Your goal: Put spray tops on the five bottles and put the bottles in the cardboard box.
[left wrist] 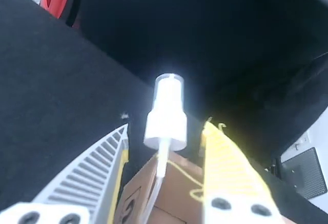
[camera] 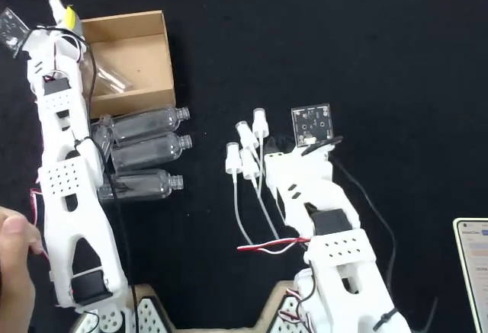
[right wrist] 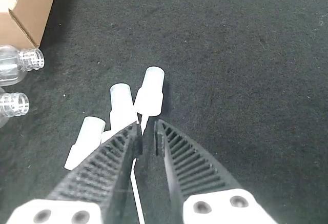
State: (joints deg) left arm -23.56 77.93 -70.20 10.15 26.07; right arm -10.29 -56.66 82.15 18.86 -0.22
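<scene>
My left gripper (camera: 62, 11) is at the far left corner of the cardboard box (camera: 130, 40). In the left wrist view it (left wrist: 166, 126) looks shut on a clear bottle (left wrist: 177, 183) that wears a white spray top (left wrist: 166, 111). Another clear bottle (camera: 114, 80) lies in the box. Three uncapped bottles (camera: 149, 150) lie side by side in front of the box. Several loose spray tops (camera: 245, 136) lie mid-table. My right gripper (camera: 263, 154) hangs over them. It (right wrist: 147, 126) is slightly open, with one spray top's (right wrist: 148, 90) thin tube between its fingertips.
A person's hand (camera: 15, 264) rests at the left edge beside the left arm. A small square board (camera: 313, 123) is mounted on the right gripper. A tablet (camera: 473, 272) sits at the right edge. Another small board is mounted on the left gripper.
</scene>
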